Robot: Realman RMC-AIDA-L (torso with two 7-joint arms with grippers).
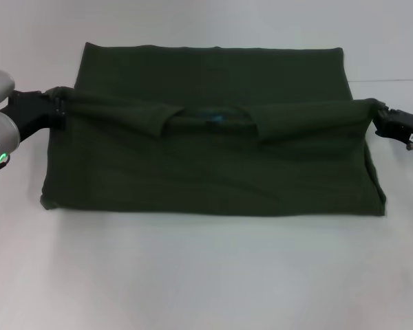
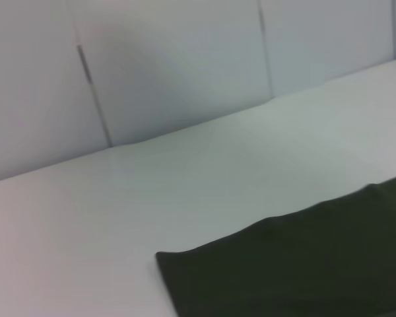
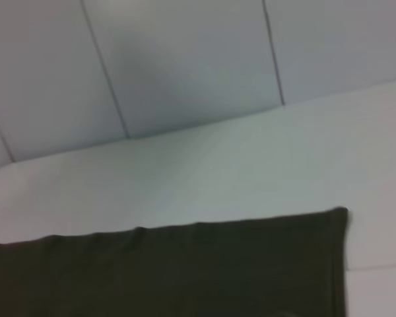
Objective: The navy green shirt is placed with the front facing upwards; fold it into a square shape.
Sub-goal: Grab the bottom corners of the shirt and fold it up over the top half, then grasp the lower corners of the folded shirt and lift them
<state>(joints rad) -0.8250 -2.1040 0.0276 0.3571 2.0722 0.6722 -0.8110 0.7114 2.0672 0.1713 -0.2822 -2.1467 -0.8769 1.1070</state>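
The navy green shirt (image 1: 206, 165) lies across the white table, folded over itself so only plain green cloth shows. A small blue neck label (image 1: 215, 117) peeks out at the collar in the middle. A raised band of cloth runs from side to side between my two grippers. My left gripper (image 1: 57, 103) is shut on the left end of this band. At the band's right end, my right gripper (image 1: 377, 112) is likewise shut on the cloth. The left wrist view shows a corner of the shirt (image 2: 303, 264), and the right wrist view shows one edge of the shirt (image 3: 185, 271).
The white table (image 1: 206, 275) stretches wide in front of the shirt and beyond its far edge. Pale wall panels (image 3: 185, 66) stand behind the table. No other objects are in view.
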